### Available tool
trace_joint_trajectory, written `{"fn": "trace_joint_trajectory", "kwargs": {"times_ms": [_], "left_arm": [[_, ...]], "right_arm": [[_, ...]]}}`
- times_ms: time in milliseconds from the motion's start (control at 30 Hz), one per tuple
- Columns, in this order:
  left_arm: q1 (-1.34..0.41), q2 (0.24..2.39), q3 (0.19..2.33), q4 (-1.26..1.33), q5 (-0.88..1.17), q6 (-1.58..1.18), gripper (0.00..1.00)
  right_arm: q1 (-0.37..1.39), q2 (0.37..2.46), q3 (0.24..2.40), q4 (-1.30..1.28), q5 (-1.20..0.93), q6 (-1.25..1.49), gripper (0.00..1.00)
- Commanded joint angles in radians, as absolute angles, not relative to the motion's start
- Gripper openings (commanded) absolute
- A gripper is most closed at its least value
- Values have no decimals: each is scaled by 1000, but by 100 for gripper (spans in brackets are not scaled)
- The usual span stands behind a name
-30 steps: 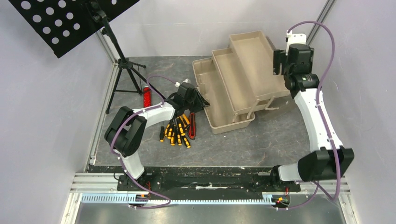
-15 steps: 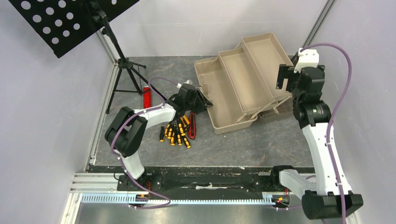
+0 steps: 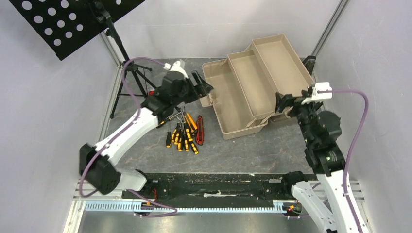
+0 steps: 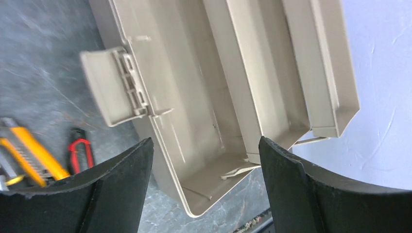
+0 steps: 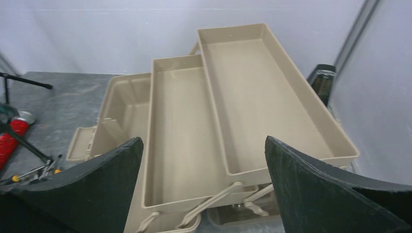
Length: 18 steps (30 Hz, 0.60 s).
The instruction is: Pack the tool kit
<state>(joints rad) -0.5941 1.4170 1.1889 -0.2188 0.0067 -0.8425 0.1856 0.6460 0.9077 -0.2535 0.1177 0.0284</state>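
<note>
Packing looks barely begun to us: the toolbox [image 3: 228, 104] stands open toward the back of the table [image 3: 272, 145], right of centre. Its 2 fold-out trays step up and away from the bottom compartment, and all 3 levels show bare tan plastic with nothing in them, as far as both wrist views reach. The screwdrivers [image 3: 182, 140] lie bunched on the table just left of the box's near corner, with the orange utility knife [image 3: 191, 122] and the red utility knife [image 3: 199, 132] along the bunch's right side. The left end effector [image 3: 203, 87] hangs above the box's left end by the folded-out latch flap [image 4: 109, 87], jaws wide and empty. The right end effector [image 3: 287, 103] hovers at the box's right side facing the trays, also spread wide with nothing held. We judge the next step to be fetching a tool, and the left arm is nearer. We would lower it onto the outer edge of the bunch, close across 1 handle rather than several, lift clear, and release low inside a tray so nothing bounces out. Crowded handles may snag a neighbour.
</note>
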Motion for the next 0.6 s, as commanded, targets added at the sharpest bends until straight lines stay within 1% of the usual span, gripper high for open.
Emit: {"fn": "trace_joint_trajectory", "kwargs": {"times_ms": [0,167,367,433,567], "left_arm": [[-583,1280,1224,-417,-122,-658,85],[-583,1204,1205,-590,-150,-587,85],[-584,1190,1151,-747,-189,-557,85],[-584,1211,1139,-766,-192,-563,85],[-584,1297,1169,-788,-170,-574,83]], "right_arm": [[295,572,799,-103,174,45,98],[396,509,675,-18,307,9,98],[428,353,489,135,472,-38,98],[429,317,450,143,450,-65,98],[432,326,418,113,412,-69,98]]}}
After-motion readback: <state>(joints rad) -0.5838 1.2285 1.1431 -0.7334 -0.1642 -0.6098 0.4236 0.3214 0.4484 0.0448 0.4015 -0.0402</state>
